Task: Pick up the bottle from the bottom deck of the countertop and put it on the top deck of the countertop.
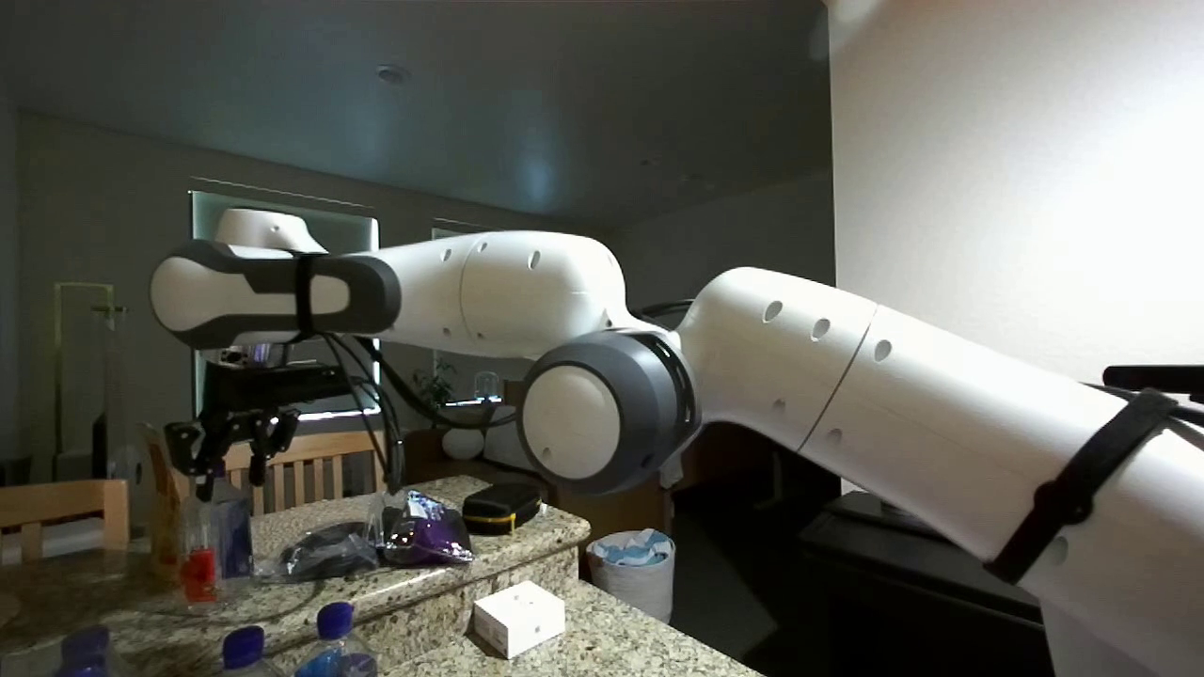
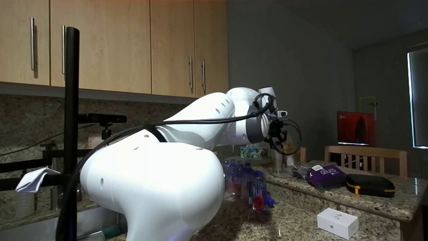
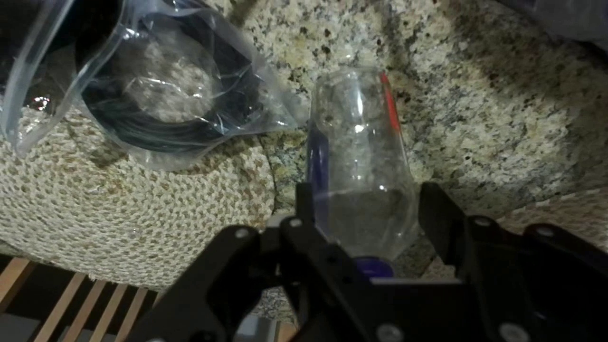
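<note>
The bottle, clear with a blue cap and a red patch, shows at the far left in an exterior view [image 1: 199, 569] and near the middle in an exterior view [image 2: 278, 163]. It stands upright over the top deck [image 1: 555, 531]; whether its base touches the granite is hard to tell. In the wrist view, the bottle [image 3: 361, 152] fills the space between both fingers of my gripper [image 3: 366, 190], which are opening around its shoulders, cap towards the palm. My gripper also shows from the side [image 1: 230, 484]. The bottom deck [image 1: 602, 630] is a step lower.
Several similar bottles [image 2: 259, 194] and a white box [image 2: 337, 222] stand on the bottom deck. On the top deck are a purple bag [image 2: 327, 176], a black case [image 2: 370, 185], a clear bag with a black coil [image 3: 166, 85] and a woven mat [image 3: 190, 199] beside the bottle.
</note>
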